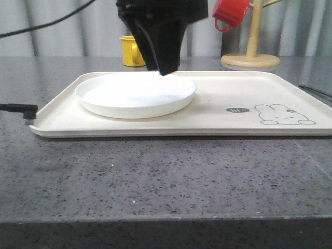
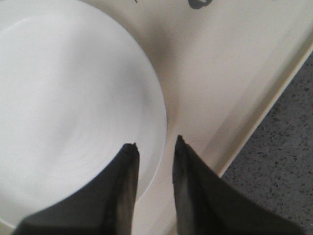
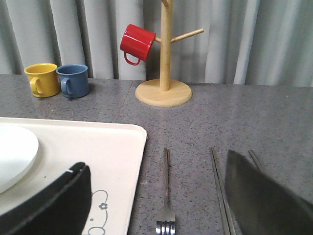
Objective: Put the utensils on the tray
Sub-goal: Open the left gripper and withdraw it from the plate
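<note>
The round white plate lies on the left half of the cream rabbit tray. My left gripper hangs just over the plate's near rim. In the left wrist view this gripper is open, one finger over the plate, the other over bare tray, gripping nothing. My right gripper is wide open above the table to the right of the tray. Below it lie a silver fork and a pair of chopsticks; another slim metal handle is mostly hidden by a finger.
A wooden mug stand with a red mug is at the back right. A yellow mug and a blue mug stand behind the tray. A black part of my arm hangs in front of the tray's left edge.
</note>
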